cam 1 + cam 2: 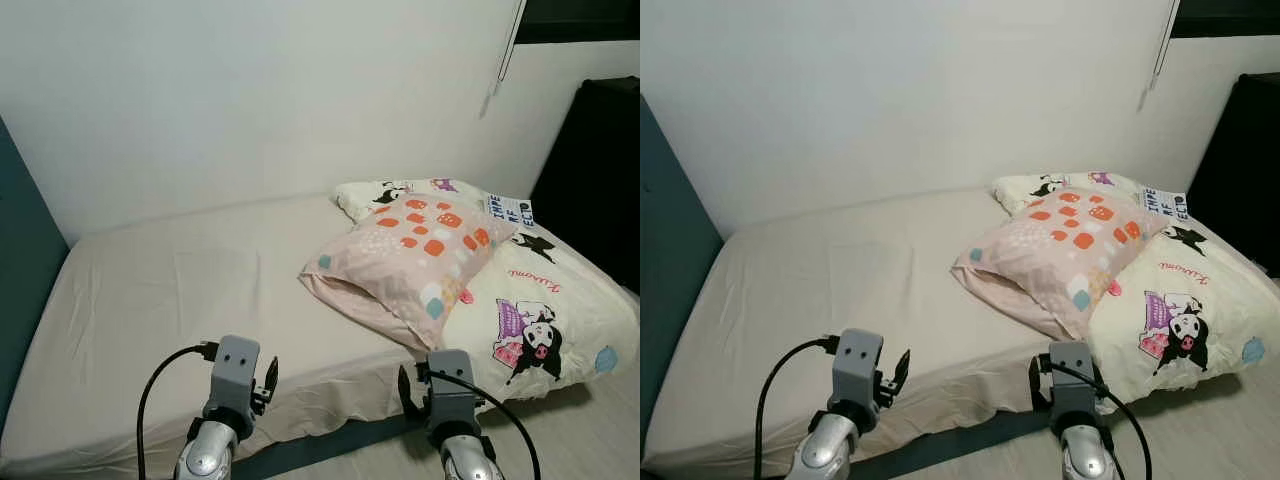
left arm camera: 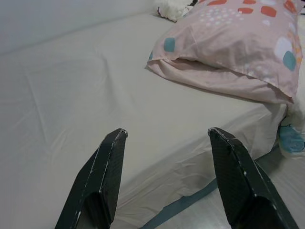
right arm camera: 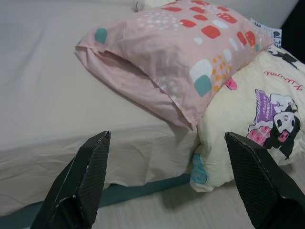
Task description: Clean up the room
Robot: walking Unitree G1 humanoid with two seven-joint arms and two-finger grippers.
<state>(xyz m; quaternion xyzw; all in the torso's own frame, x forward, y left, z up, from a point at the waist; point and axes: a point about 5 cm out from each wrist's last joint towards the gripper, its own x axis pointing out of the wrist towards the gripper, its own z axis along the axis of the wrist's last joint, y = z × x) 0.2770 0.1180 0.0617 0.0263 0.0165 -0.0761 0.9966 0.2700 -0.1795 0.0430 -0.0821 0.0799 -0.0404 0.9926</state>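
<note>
A low bed with a beige fitted sheet [image 1: 170, 290] is seen against a white wall [image 1: 250, 90]. On its right part a pink pillow with orange, white and teal patches [image 1: 415, 255] is laid, overlapping a cream duvet printed with cartoon figures [image 1: 545, 315] that is spread along the right side down to the near edge. A dark wardrobe [image 1: 595, 170] is placed at far right. The left gripper [image 2: 164, 179] and the right gripper [image 3: 167, 179] are held above the near bed edge, each with its black fingers spread wide and nothing held between them.
</note>
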